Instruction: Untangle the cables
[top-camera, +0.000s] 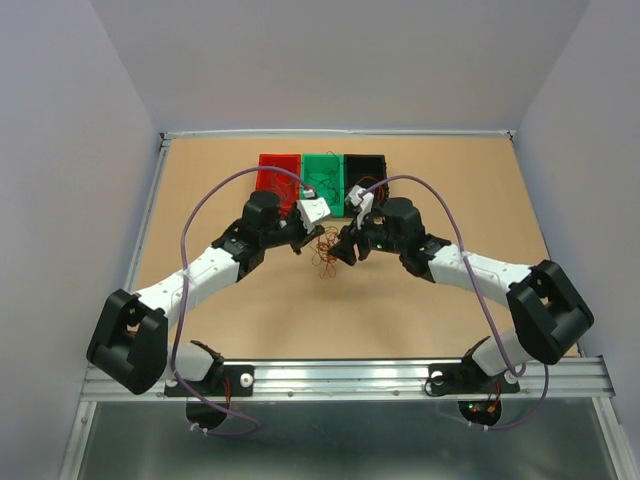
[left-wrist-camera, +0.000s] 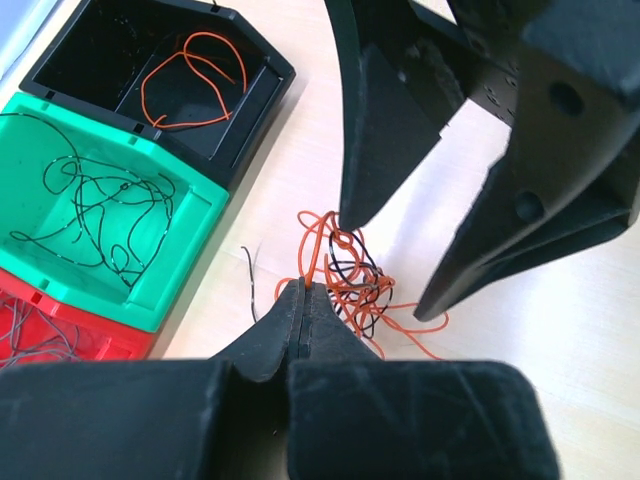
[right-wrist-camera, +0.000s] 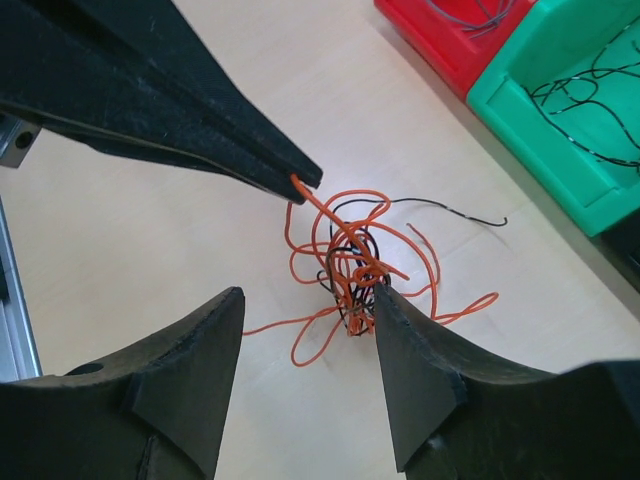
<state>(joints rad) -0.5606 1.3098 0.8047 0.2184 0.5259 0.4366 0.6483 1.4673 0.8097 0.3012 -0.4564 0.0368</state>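
Two pincers flank one clump: the left pincer (right-wrist-camera: 300, 180), pressed together, pinches an orange strand (right-wrist-camera: 289, 230); the right pincer (right-wrist-camera: 308, 300), spread, straddles the cables (top-camera: 325, 250), knotted mid-tabletop. The strand runs left-to-right between them, so pulling apart looks right. Toward the far edge: red bin (left-wrist-camera: 90, 340), green bin (left-wrist-camera: 185, 240), black bin (left-wrist-camera: 258, 110).

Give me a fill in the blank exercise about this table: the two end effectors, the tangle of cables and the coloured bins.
1. The left end effector is ___ on an orange strand of the cables.
2. The right end effector has its jaws ___.
3. The bin holding a lone orange wire is ___.
4. The neighbouring bin right beside it is ___.
Missing words: shut; open; black; green.
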